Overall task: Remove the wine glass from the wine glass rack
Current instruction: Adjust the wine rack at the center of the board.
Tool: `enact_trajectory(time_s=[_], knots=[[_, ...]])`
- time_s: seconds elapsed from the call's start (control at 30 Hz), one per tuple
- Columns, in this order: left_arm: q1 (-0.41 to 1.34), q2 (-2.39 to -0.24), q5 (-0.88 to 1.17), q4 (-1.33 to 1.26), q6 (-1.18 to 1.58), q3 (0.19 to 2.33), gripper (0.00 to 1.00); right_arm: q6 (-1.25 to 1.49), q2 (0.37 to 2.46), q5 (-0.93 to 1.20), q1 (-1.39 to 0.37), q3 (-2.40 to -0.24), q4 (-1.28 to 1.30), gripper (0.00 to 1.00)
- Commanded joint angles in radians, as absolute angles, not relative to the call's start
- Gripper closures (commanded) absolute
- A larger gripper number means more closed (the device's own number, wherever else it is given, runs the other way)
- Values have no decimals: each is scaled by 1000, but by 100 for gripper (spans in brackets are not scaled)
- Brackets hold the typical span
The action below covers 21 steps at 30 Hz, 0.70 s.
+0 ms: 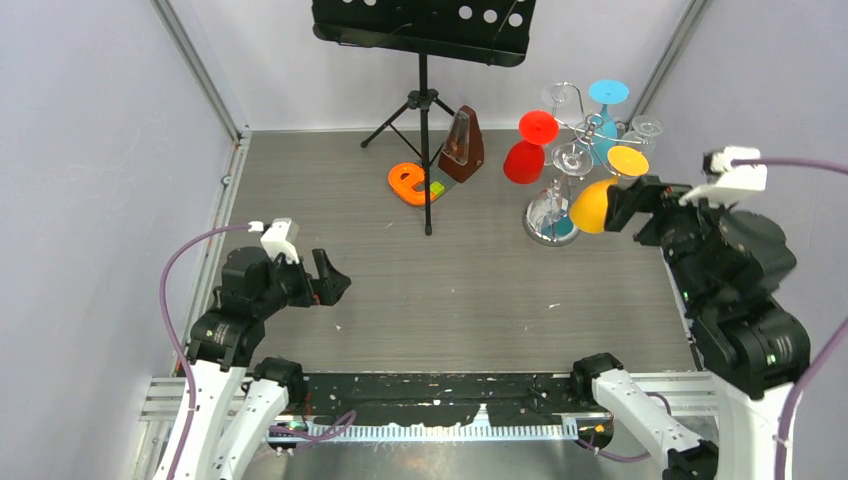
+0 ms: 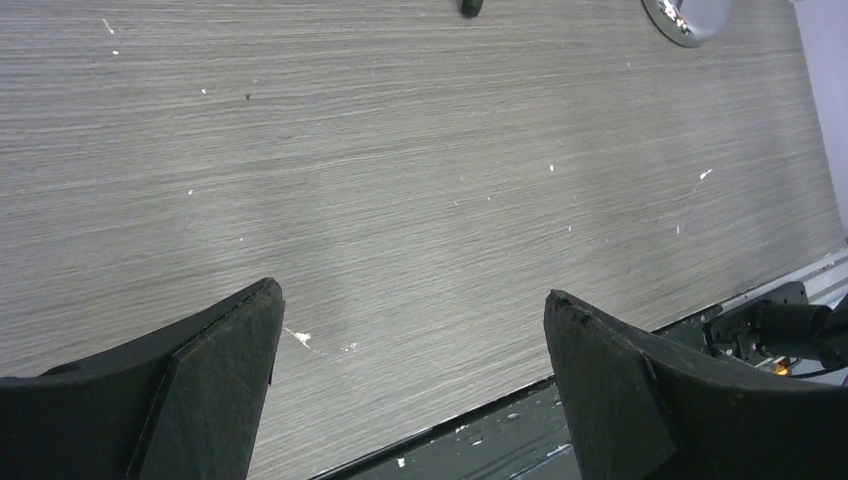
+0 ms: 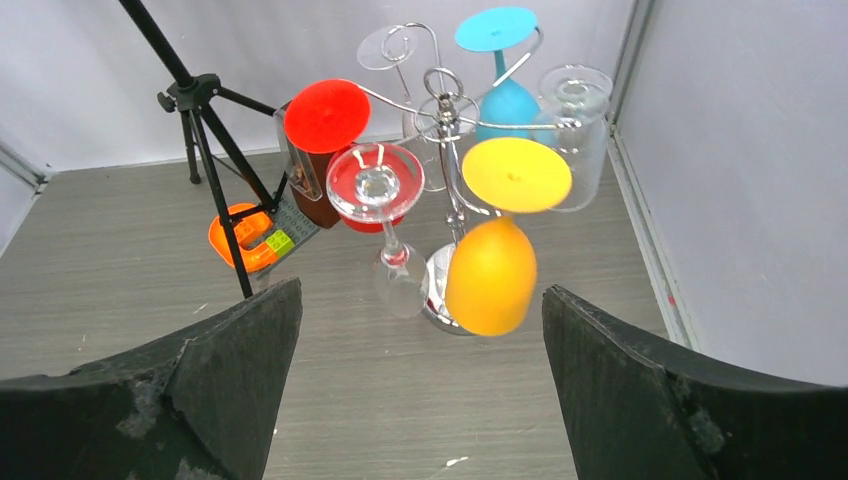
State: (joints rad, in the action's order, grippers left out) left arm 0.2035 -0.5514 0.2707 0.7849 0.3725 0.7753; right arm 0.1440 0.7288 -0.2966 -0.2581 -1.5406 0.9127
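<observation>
Facing a rack (image 1: 549, 222) at the far right of the table (image 1: 450, 290), hung with glasses foot-up and bowl-down: red, blue, orange and a few clear. Far nearer to the right gripper (image 3: 420, 298) than to the other; spread wide, holding nothing, pointed straight at the rack. Closest to it, the orange glass (image 3: 490, 275) — just ahead and a touch right of centre between the fingers, stem near upright, foot caught in a scroll arm above. Probably best taken with a level grip across bowl or stem, then lifted and drawn out along that arm — a judgement from the hang alone. Just left of it, a clear glass (image 3: 398, 282), close enough to get knocked. Well apart at the near left, the left gripper (image 2: 410, 300), likewise wide and empty, over bare table.
</observation>
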Motion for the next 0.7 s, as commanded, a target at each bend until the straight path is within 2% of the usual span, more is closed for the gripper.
enact_trajectory(time_s=[0.0, 0.2, 0.4, 0.5, 0.67], knots=[[217, -549, 296, 741, 345, 761, 1, 77, 858, -257, -261, -1607, 823, 5], [221, -529, 316, 733, 342, 750, 1, 18, 936, -227, -261, -1612, 712, 7], [222, -519, 310, 734, 345, 741, 1, -79, 996, -260, -260, -1589, 594, 14], [222, -522, 308, 738, 343, 742, 1, -129, 1046, -253, -260, -1599, 561, 21], [222, -511, 303, 742, 344, 742, 1, -149, 1101, -288, -250, -1598, 491, 23]])
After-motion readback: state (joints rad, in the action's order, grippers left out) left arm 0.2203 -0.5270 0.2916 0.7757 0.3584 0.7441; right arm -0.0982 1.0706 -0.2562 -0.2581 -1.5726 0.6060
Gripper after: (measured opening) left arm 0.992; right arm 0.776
